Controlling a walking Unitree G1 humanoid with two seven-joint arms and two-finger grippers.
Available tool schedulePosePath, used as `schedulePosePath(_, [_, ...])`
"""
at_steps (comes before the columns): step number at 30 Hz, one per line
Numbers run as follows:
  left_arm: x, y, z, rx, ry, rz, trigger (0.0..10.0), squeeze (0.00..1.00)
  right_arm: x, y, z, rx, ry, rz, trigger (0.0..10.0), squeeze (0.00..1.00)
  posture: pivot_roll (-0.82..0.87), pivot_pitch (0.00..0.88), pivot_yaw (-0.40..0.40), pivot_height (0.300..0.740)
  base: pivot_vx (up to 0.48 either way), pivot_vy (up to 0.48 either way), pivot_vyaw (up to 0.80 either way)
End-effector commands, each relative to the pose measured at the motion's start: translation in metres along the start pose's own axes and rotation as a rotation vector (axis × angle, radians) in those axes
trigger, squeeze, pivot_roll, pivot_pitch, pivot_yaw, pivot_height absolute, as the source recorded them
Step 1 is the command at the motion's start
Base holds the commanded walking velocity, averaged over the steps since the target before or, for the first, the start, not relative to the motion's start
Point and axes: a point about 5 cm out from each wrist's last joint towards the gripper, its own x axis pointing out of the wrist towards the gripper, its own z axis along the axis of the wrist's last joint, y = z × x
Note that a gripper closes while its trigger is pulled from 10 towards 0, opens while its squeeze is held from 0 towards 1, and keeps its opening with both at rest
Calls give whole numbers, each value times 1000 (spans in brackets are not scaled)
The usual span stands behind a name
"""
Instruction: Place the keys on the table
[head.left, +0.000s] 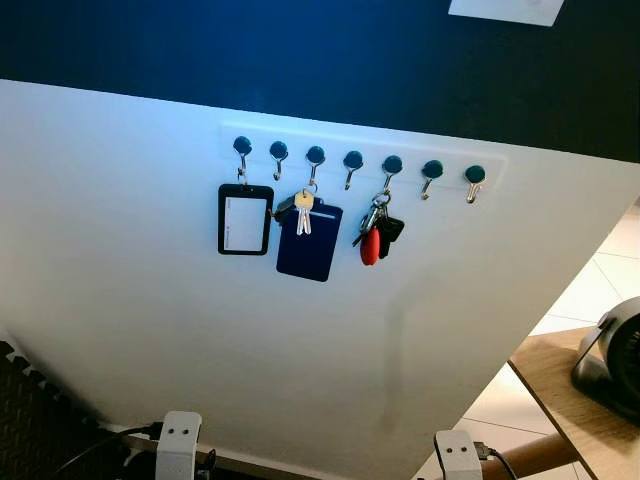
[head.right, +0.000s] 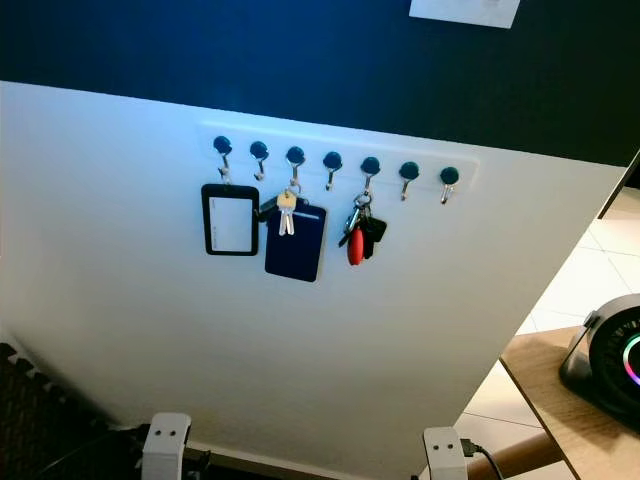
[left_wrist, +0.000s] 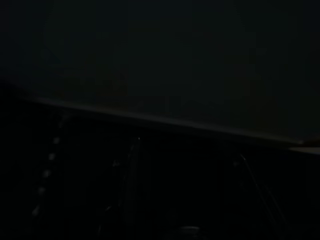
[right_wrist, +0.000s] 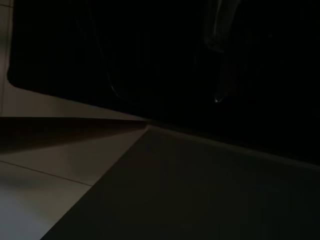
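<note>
Keys (head.left: 377, 232) hanging on hook rack (head.left: 360, 160), well above both low-hanging arms | badge holder (head.left: 245, 219), navy card pouch (head.left: 309, 241) alongside | wooden table (head.left: 560, 385) sitting right | finger state: cannot tell

**Colours on the hook wall**

I see a white wall panel (head.left: 150, 330) under a deep navy band (head.left: 300, 50). The row of hooks (head.left: 353, 160) has dark teal round caps over silver metal. A badge holder (head.left: 245, 219) has a black frame around a pale, whitish window. Beside it hangs a plain navy card sleeve (head.left: 310, 245) with a silver and brass-coloured key (head.left: 304, 210) in front. The keys (head.left: 375, 232) show a bright red fob, a black fob and silver metal. The counter (head.left: 560, 400) is light brown wood; the floor tiles (head.left: 600, 270) are off-white. A dark grey device (head.right: 610, 365) on it glows with a rainbow ring. The floor mat (head.left: 40, 420) is black with a fine textured pattern. Both wrist views are nearly black.
</note>
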Motion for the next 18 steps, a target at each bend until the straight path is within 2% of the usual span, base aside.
schedulePosePath(1, [-2, 0, -4, -1, 16, -15, 0, 0, -2, -1, -8, 16, 34, -6, 0, 0, 80, 51, -63, 740, 0, 0, 0])
schedulePosePath(2, [-2, 0, -5, 21, 20, -8, 0, 0, -2, -1, -8, 8, 38, -15, 3843, 0, 80, 51, -63, 740, 0, 0, 0])
schedulePosePath(3, [-2, 0, -5, 38, 24, 1, 4275, 0, -2, -1, -8, 1, 41, -23, 10000, 0, 80, 51, -63, 740, 0, 0, 0])
schedulePosePath(4, [-2, 0, -5, 38, 24, 1, 4275, 0, -2, -1, -8, 1, 41, -23, 10000, 0, 80, 51, -63, 740, 0, 0, 0])
schedulePosePath(5, [-1, 1, -5, 34, 28, 11, 8000, 0, -2, -1, -7, 9, 33, -13, 4667, 0, 81, 47, -65, 740, 0, 0, 0])
schedulePosePath(6, [-1, 1, -5, 34, 28, 11, 8000, 0, -2, -1, -7, 9, 33, -13, 4667, 0, 81, 47, -65, 740, 0, 0, 0])
schedulePosePath(7, [0, -2, -3, -6, 18, -23, 0, 0, -2, 0, -6, 8, 27, -6, 0, 0, 82, 45, -65, 740, 0, 0, 0])
schedulePosePath(9, [0, -3, -2, 17, 16, -28, 0, 0, -2, -1, -6, 1, 29, -13, 0, 0, 82, 45, -63, 740, 0, 0, 0])
schedulePosePath(10, [1, 1, -4, 71, 46, 22, 7412, 0, -2, -1, -7, -3, 36, -22, 10000, 0, 80, 44, -61, 740, 0, 0, 0])
schedulePosePath(11, [1, 2, -5, 84, 54, 38, 7020, 0, -2, -1, -7, -3, 37, -23, 10000, 0, 80, 44, -61, 740, 0, 0, 0])
schedulePosePath(12, [0, 1, -4, 48, 42, 22, 3922, 0, -1, -1, -6, 7, 32, -15, 10000, 0, 79, 49, -59, 740, 0, 0, 0])
schedulePosePath(13, [0, 1, -4, 48, 42, 22, 3922, 0, -1, -1, -6, 7, 32, -15, 10000, 0, 79, 49, -59, 740, 0, 0, 0])
schedulePosePath(14, [0, 0, -4, 25, 28, 4, 0, 0, -1, 0, -6, 11, 32, -10, 0, 0, 81, 48, -56, 740, 0, 0, 0])
schedulePosePath(15, [-1, 1, -5, 42, 33, 13, 471, 0, -1, 0, -7, -1, 39, -18, 4784, 0, 80, 50, -55, 740, 0, 0, 0])
schedulePosePath(16, [-1, 1, -5, 42, 33, 13, 471, 0, -1, 0, -7, -1, 39, -18, 4784, 0, 80, 50, -55, 740, 0, 0, 0])
schedulePosePath(17, [-2, 1, -6, 33, 37, 12, 10000, 0, -2, 1, -7, 5, 40, -13, 10000, 0, 82, 48, -55, 740, 0, 0, 0])
schedulePosePath(18, [-2, 1, -7, 23, 39, 9, 10000, 0, -2, 2, -8, 10, 40, -8, 10000, 0, 81, 48, -55, 740, 0, 0, 0])
